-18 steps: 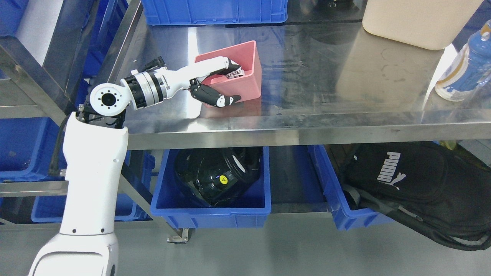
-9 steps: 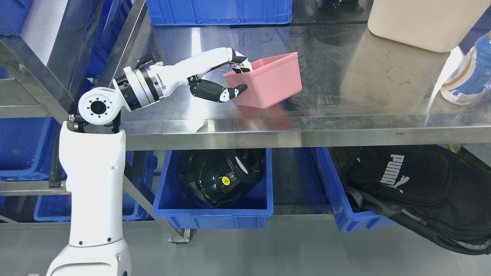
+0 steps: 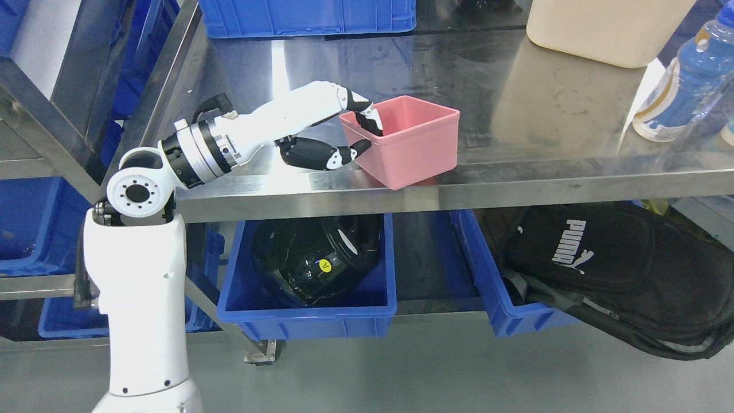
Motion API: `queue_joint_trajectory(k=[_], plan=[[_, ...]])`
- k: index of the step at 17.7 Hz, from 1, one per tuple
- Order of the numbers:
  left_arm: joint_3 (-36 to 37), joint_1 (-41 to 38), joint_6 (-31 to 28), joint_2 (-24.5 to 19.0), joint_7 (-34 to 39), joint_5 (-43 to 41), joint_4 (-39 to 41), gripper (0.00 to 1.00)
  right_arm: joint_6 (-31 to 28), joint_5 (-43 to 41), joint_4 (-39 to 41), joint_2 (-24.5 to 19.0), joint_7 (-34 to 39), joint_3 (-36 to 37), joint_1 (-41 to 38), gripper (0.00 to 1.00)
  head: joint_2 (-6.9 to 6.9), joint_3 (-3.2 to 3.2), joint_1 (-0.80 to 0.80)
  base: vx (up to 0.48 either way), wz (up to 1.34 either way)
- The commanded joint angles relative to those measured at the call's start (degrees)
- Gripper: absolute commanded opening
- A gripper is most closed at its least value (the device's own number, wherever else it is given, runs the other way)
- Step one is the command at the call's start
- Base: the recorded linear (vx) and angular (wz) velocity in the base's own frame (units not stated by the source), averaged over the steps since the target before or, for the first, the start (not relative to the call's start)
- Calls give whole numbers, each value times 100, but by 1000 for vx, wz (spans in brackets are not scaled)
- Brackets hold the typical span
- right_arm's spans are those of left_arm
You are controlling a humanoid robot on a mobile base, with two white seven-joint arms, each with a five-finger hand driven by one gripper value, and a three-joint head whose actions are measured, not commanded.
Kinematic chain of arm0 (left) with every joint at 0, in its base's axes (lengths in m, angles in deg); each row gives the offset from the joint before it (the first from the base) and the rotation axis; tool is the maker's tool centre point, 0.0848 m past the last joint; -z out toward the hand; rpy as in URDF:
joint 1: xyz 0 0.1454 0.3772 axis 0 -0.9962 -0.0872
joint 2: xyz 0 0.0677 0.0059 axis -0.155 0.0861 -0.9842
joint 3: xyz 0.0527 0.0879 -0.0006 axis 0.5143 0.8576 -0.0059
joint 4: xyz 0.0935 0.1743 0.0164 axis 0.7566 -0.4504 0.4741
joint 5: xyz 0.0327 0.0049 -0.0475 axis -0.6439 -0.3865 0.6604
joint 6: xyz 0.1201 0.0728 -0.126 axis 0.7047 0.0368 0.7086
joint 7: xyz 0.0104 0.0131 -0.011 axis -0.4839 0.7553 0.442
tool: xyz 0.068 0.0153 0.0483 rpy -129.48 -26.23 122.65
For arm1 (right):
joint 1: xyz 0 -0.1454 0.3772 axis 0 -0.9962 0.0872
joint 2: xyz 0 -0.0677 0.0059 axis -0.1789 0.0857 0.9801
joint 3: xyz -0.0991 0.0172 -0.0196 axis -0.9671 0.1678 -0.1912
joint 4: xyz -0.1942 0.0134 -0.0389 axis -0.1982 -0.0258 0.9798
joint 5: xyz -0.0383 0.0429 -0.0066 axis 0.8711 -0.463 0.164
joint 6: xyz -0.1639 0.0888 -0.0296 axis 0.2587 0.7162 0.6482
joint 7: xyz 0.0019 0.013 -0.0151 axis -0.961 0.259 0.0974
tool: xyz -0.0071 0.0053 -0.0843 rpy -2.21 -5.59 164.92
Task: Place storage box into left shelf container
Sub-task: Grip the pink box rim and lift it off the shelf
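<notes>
The pink storage box point(image 3: 413, 146) is upright and empty, and overhangs the front edge of the steel table point(image 3: 516, 115). My left hand point(image 3: 367, 133) is shut on the box's left wall, with fingers point(image 3: 373, 117) hooked inside and the thumb point(image 3: 344, 156) pressed outside. The white left arm rises from the lower left. Directly below, under the table, sits a blue container point(image 3: 309, 312) holding a black helmet-like object point(image 3: 312, 261). My right arm does not show.
A second blue bin point(image 3: 487, 287) to the right holds a black bag point(image 3: 602, 269). On the table stand a beige tub point(image 3: 602, 28), a blue bottle point(image 3: 682, 80) and a blue crate point(image 3: 304, 17) at the back. A metal rack with blue bins point(image 3: 28, 223) is at the left.
My left hand has carried the pink box from the middle of the table rightward and toward the front edge, turning it upright. The camera has also shifted slightly.
</notes>
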Motion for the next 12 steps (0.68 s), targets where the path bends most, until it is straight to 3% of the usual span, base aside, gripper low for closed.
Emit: queue_joint_trajectory(k=[1,4,12], plan=[[-323,114,125,-14,-20,23,524,1,-2,-17,100,100,5,0,-45,100,0,0,0,-33,-70],[-332,282,143,-256,-20,23,533,1,-2,-17,100,100,5,0,-45,100,0,0,0,-33,-45],[-332,282,363,-371,-81,23,533,1,-2,-17,100,100,5,0,-45,100,0,0,0,-49,87]])
